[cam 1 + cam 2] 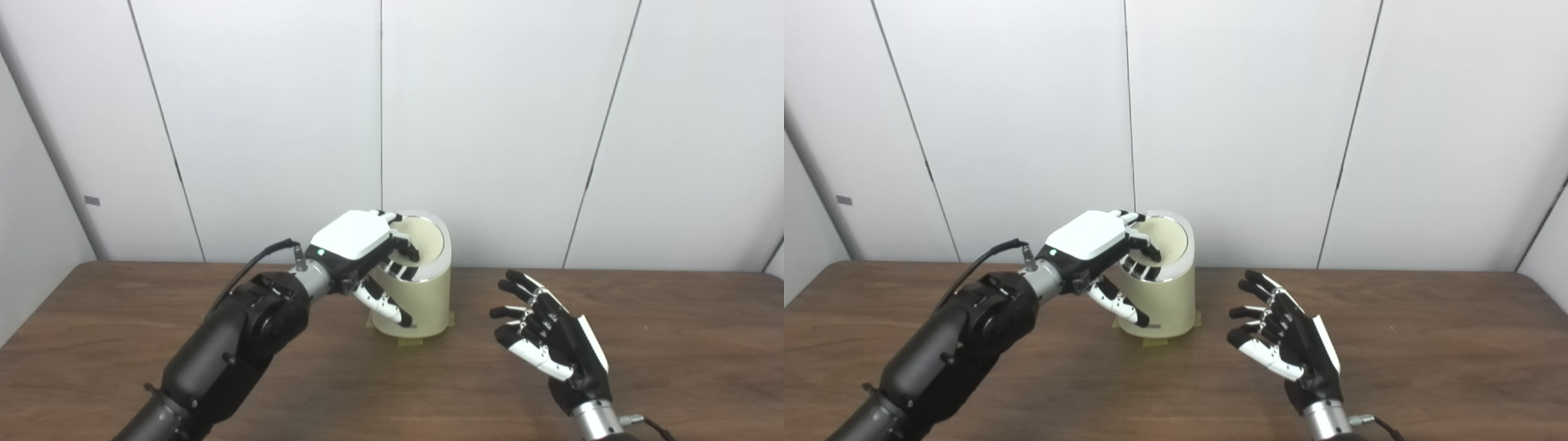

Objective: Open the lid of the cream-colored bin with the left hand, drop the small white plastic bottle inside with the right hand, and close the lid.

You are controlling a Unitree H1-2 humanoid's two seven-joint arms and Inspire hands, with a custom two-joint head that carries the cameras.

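The cream-colored bin (425, 300) stands upright at the middle of the table, near the back wall. Its round cream lid (427, 240) sits inside a shiny metal ring and faces up toward me. My left hand (358, 239) lies over the near-left part of the lid. Its fingers curl onto the lid and ring, and its thumb (386, 306) runs down the outside of the bin wall. My right hand (545, 334) hovers open, palm toward the bin, a little to the bin's right, with nothing in it. No white bottle shows in either view.
The brown wooden table (674, 343) spreads wide to the right and in front. Yellowish tape (409, 342) shows under the bin's base. White wall panels (490, 122) rise just behind the bin. A black cable (257, 263) loops from my left wrist.
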